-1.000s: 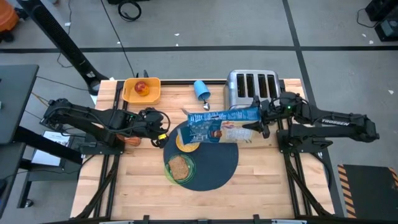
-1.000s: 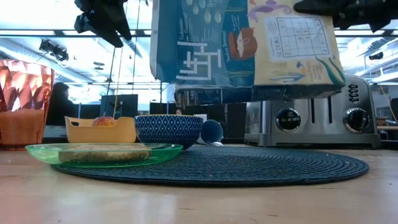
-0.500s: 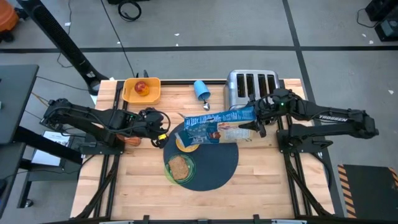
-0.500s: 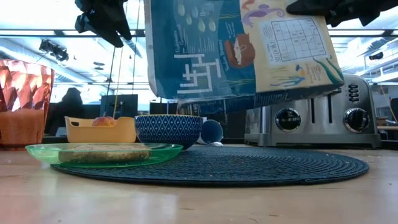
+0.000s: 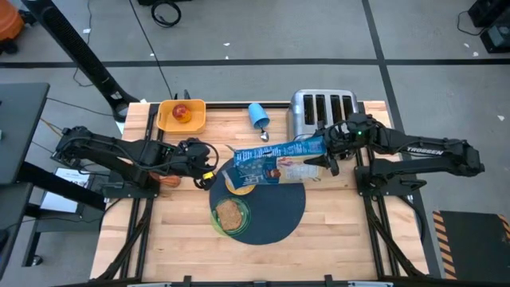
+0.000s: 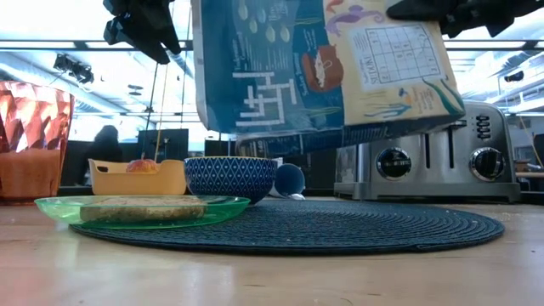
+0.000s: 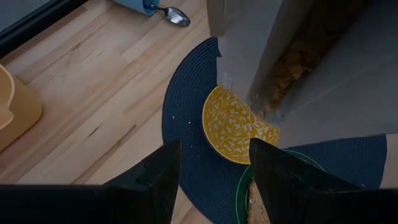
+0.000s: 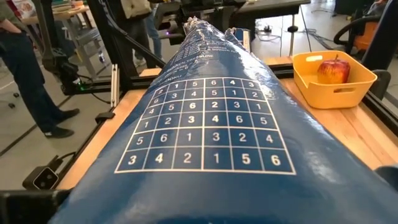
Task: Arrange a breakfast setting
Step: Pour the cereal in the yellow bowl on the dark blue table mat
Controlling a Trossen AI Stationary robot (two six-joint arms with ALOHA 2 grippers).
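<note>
On the wooden table [image 5: 175,231], the right tool [image 5: 328,153] pinches a cereal box [image 5: 275,159], tilted over the bowl [image 5: 239,185].

We see blue cereal box [image 8: 211,137], number grid up, stretching ahead; beyond it, red apple [image 8: 333,70] in yellow tray [image 8: 336,87].

The cereal box [image 5: 275,159] covers part of the yellow bowl [image 5: 240,183] from above, and the right hand's fingertips show at its edge. In the low view the box runs off the top edge, as do both arms. The spoon [image 5: 266,136] lies on the table by the blue cup. From the right wrist the box fills the view and hides the mat. The left wrist view cuts off the green plate [image 7: 244,196] and the tray [image 7: 15,109].
</note>
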